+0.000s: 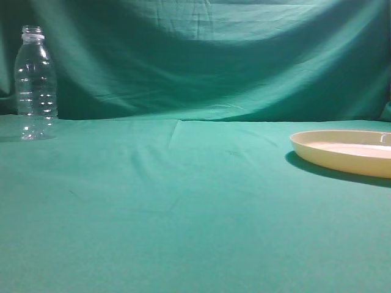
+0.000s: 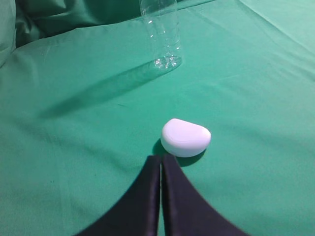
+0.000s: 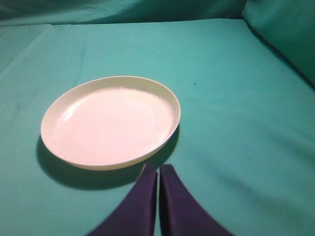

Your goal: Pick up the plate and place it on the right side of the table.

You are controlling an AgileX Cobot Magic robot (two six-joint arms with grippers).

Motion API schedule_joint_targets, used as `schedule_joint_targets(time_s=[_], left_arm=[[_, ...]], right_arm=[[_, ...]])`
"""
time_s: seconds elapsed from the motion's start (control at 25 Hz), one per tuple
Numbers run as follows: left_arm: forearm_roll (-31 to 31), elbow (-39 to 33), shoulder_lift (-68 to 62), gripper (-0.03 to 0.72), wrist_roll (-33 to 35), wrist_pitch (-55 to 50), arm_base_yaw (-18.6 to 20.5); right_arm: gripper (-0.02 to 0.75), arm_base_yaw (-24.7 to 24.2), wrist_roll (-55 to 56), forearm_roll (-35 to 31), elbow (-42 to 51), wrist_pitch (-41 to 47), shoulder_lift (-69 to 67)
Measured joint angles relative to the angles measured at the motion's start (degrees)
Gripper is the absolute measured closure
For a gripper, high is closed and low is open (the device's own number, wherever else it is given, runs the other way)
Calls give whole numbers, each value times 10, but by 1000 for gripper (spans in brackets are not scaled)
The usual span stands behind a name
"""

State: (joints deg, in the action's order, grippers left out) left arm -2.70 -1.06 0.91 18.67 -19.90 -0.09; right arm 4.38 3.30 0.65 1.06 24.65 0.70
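Plate sits flat on the surface at the right edge of the exterior frame, partly cut off by the border, shadow under its left side; bottle stands upright at far left of that frame, clear, no cap, well apart from the plate; green backdrop hangs behind both; no arm shows in the exterior view.

Right wrist view: plate lies centre-left of frame, nothing in it, rim up; right gripper at bottom centre, fingers pressed together with only a thin slit between, holding nothing, tips just beside the plate's near rim, not touching it.

Left wrist view: left gripper at bottom centre, fingers likewise closed tight, nothing held; small white rounded object lies on the cloth just past the tips; bottle upright at top centre, its top cut off by the frame, long shadow running to the left.
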Motion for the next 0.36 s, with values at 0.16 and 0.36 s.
schedule_joint_targets(time_s=[0.16, 0.36], left_arm=[[0, 0, 0, 688, 0, 0, 0], [0, 0, 0, 688, 0, 0, 0]], right_arm=[[738, 0, 0, 0, 2, -11, 0], [738, 0, 0, 0, 2, -14, 0]])
